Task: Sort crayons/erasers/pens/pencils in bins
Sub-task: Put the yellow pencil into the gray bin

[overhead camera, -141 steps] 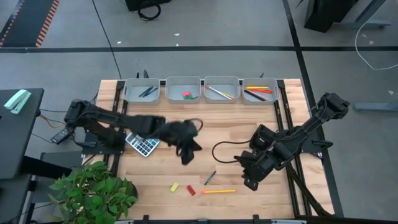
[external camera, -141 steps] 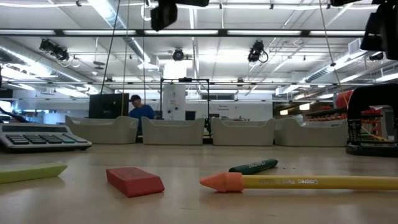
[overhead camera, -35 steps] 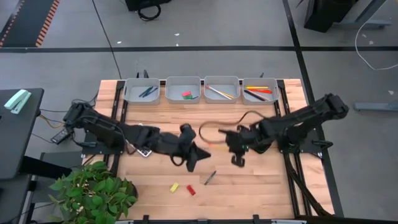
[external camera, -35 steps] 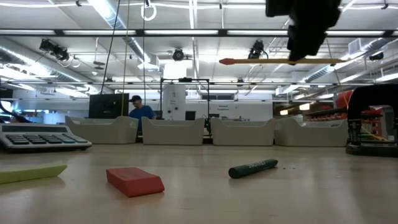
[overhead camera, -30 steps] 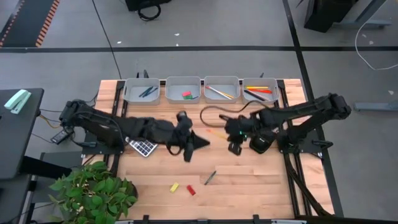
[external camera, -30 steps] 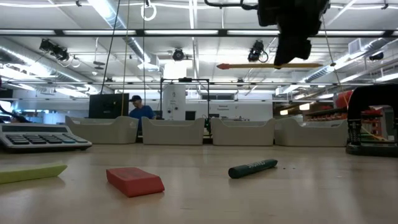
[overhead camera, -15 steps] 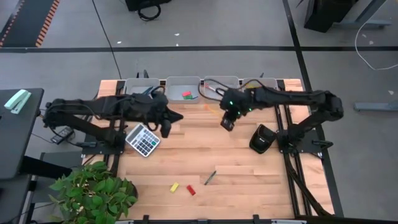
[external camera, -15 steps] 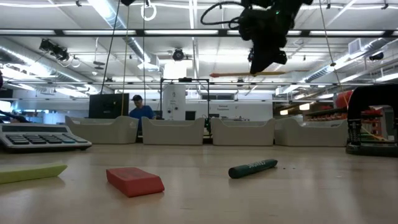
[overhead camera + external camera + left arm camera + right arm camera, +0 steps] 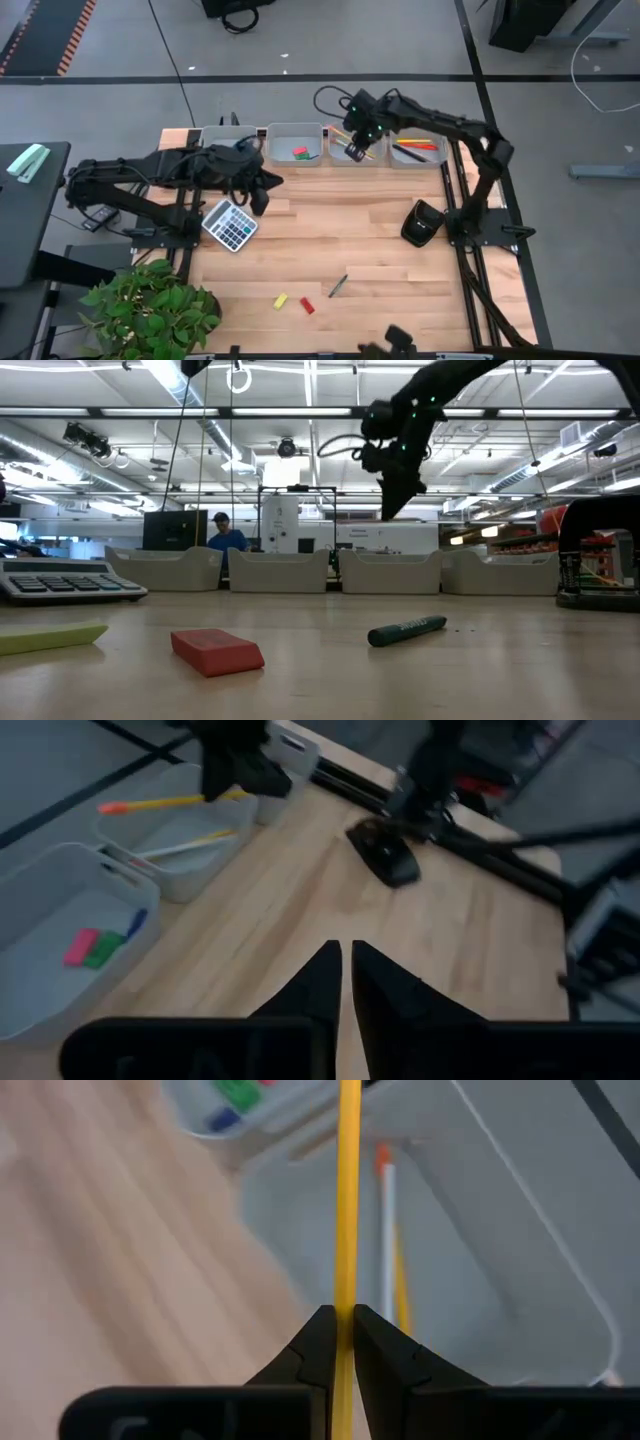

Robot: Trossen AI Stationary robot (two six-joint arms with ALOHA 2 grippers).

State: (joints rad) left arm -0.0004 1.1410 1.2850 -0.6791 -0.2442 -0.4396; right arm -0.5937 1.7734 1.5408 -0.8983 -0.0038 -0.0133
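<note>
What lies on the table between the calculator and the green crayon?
In the high view, nothing: only bare wood of the table lies between the calculator and the green crayon.

Wooden table (image 9: pixel 380 250) carries bins (image 9: pixel 294 143), calculator (image 9: pixel 228 224), probably erasers (image 9: pixel 307 305).

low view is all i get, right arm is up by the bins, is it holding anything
observer: yes, the right gripper is shut on a yellow pencil.
operator: is it over the correct bin
observer: it hangs above the third bin from the left, which already holds pencils.
operator: and the left arm
observer: the left gripper is over the bare wood beside the calculator, with nothing between its fingers.
</note>
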